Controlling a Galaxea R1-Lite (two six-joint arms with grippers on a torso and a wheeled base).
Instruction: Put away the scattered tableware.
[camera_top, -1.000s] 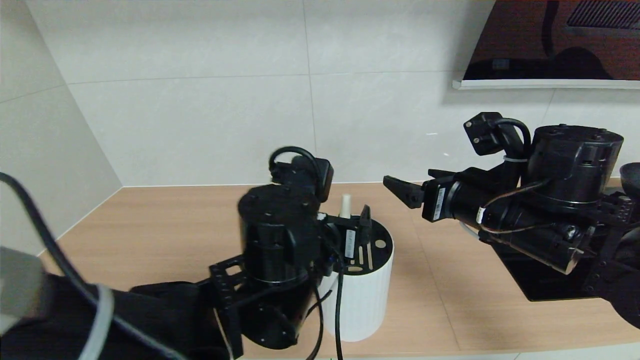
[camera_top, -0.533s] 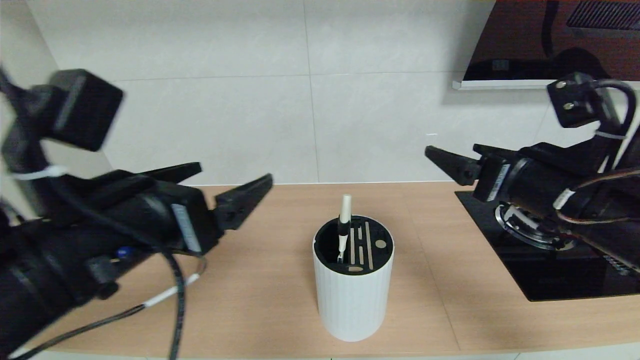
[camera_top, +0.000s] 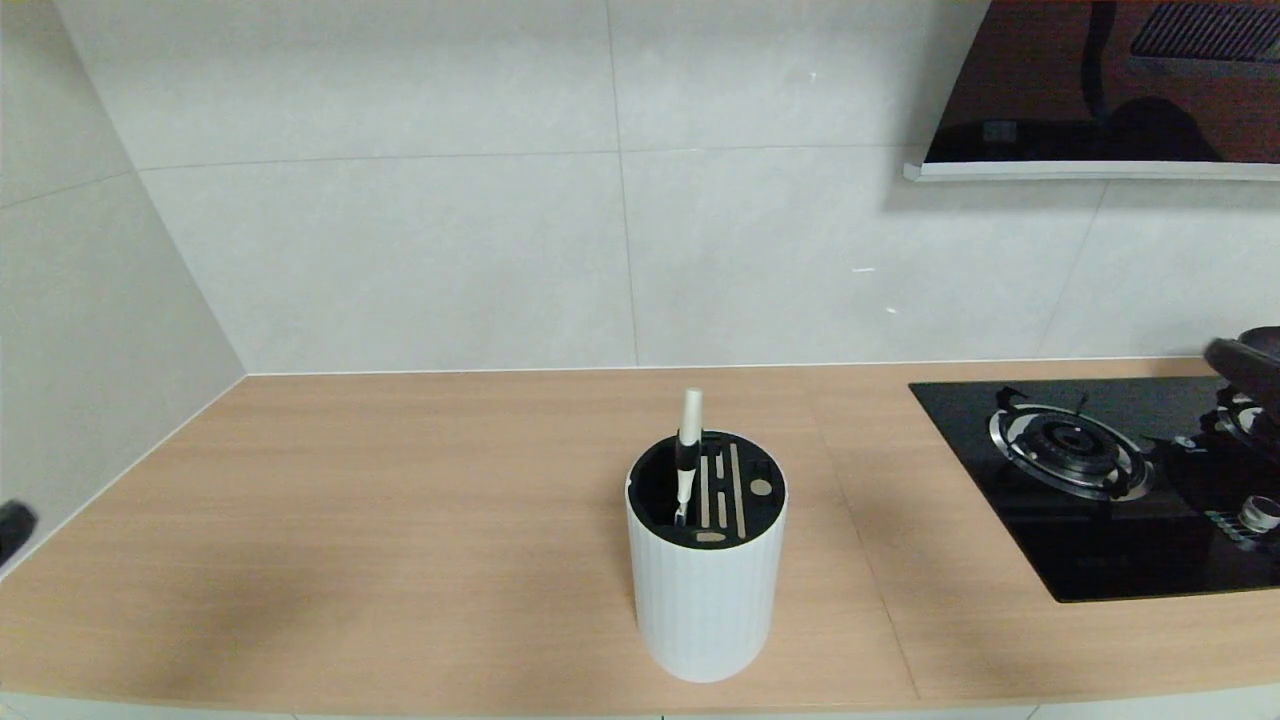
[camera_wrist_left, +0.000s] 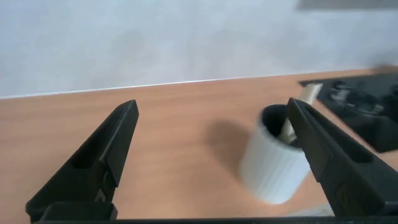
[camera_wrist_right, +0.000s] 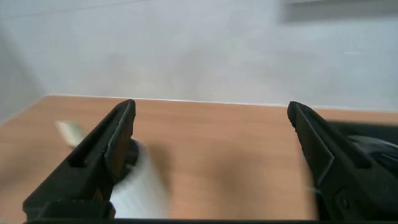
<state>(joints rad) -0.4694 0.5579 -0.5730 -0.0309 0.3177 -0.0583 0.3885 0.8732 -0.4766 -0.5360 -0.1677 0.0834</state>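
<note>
1. My left gripper (camera_wrist_left: 211, 155) hangs over the counter, well short of the holder. Its two black fingers (camera_wrist_left: 102, 158) are spread wide with nothing between them.
2. My right gripper (camera_wrist_right: 208, 158) is likewise empty, its fingers (camera_wrist_right: 102, 155) wide apart.
3. Near the front edge of the wooden counter (camera_top: 400, 520) stands a white ribbed holder (camera_top: 706, 600). It is a tall cylinder capped by a black insert with long slots, small round holes and one large open well.
4. One utensil (camera_top: 688, 440) stands almost upright in that well, on the holder's left side, just beside the slots. Its cream handle points up, with a black collar below it and a slim pale shaft running down inside. The working end is too small to tell.
5. To the right, well apart from the holder, a black glass hob (camera_top: 1060, 560) carries a ringed burner (camera_top: 1065, 445).
6. Behind rises a pale tiled wall (camera_top: 400, 250), with a dark range hood (camera_top: 1100, 90) at upper right.
</note>
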